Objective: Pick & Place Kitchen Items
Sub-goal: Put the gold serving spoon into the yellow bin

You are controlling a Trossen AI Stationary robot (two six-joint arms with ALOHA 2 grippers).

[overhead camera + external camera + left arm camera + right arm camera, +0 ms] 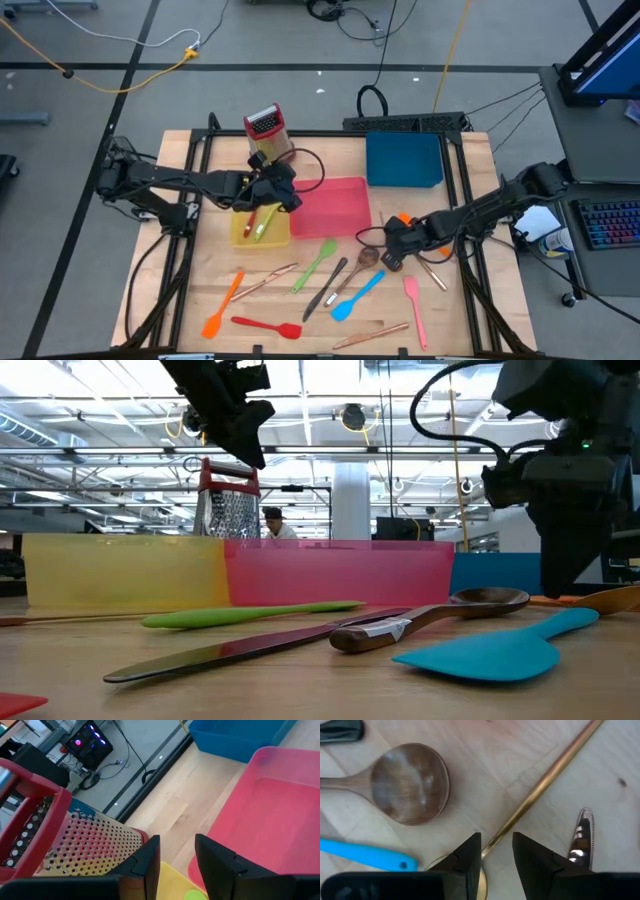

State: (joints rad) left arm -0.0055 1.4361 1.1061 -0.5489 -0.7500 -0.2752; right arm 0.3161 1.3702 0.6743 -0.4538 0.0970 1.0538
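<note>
Many kitchen items lie flat on the wooden table: an orange spatula, a red spatula, a green spoon, a dark knife, a wooden spoon, a blue spatula and a pink spatula. A red and a green utensil lie in the yellow tray. My right gripper is open, pointing steeply down, its fingers either side of a copper-coloured handle beside the wooden spoon's bowl. My left gripper hangs open and empty above the seam between the yellow and pink trays.
The pink tray sits mid-table with the blue tray behind it to the right. A red-topped metal grater stands upright behind the yellow tray, close to my left gripper. A shiny metal utensil tip lies beside my right fingers.
</note>
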